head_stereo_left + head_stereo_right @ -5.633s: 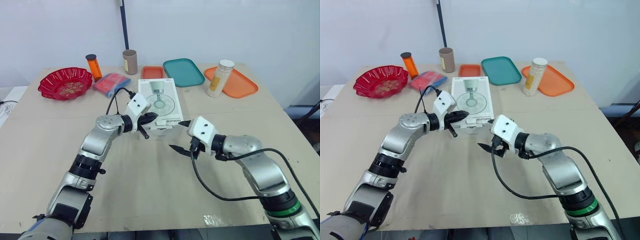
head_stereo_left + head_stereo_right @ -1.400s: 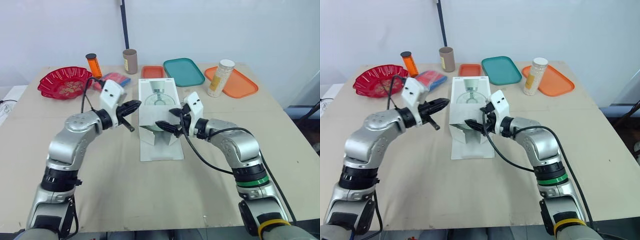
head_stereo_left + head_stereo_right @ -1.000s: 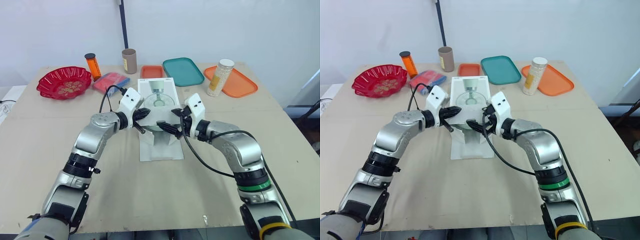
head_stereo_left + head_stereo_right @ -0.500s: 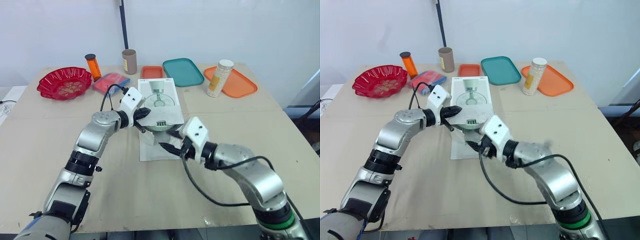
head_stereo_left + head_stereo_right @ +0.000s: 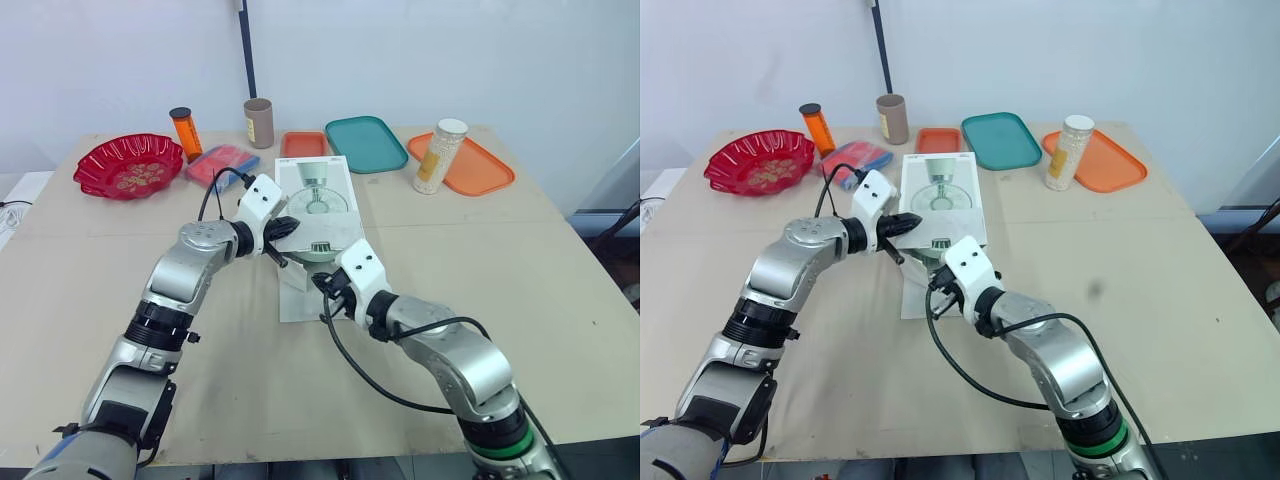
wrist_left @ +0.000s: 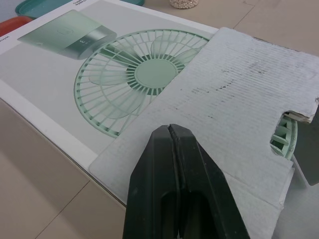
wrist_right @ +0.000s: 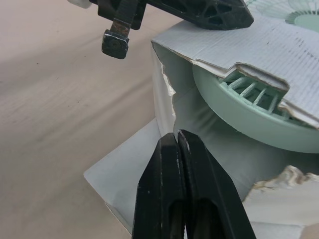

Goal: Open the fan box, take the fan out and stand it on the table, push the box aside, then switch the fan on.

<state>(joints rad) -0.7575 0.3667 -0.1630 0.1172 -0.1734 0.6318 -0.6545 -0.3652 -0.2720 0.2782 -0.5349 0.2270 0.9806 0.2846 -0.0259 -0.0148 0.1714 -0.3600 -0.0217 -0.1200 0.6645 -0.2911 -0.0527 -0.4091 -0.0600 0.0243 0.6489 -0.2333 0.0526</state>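
on the tan table [image 5: 300, 400], as the head views have it, the white fan box [image 5: 318, 200] lies flat in the middle with its near end open. its lower flap [image 5: 300, 300] is spread on the tabletop and the pale green fan [image 5: 320, 248] shows inside the opening. the left gripper [image 5: 284, 230] sits at the box's near left corner, and the right gripper [image 5: 322, 285] hangs just before the opening, over the lower flap. behind the box are a red bowl [image 5: 130, 165], an orange bottle [image 5: 187, 133], a brown tube [image 5: 259, 123], a teal tray [image 5: 366, 143] and a white-capped jar [image 5: 440, 155] at the edge of an orange tray [image 5: 480, 170]. from the left wrist, that gripper's fingers [image 6: 154, 169] are pressed together with nothing between them, tips over the raised top flap [image 6: 244, 94], whose torn edge uncovers a bit of fan grille. from the right wrist, its fingers [image 7: 162, 169] are clenched tip to tip, empty, pointing at the torn side wall of the open end, beside the fan's green rim.
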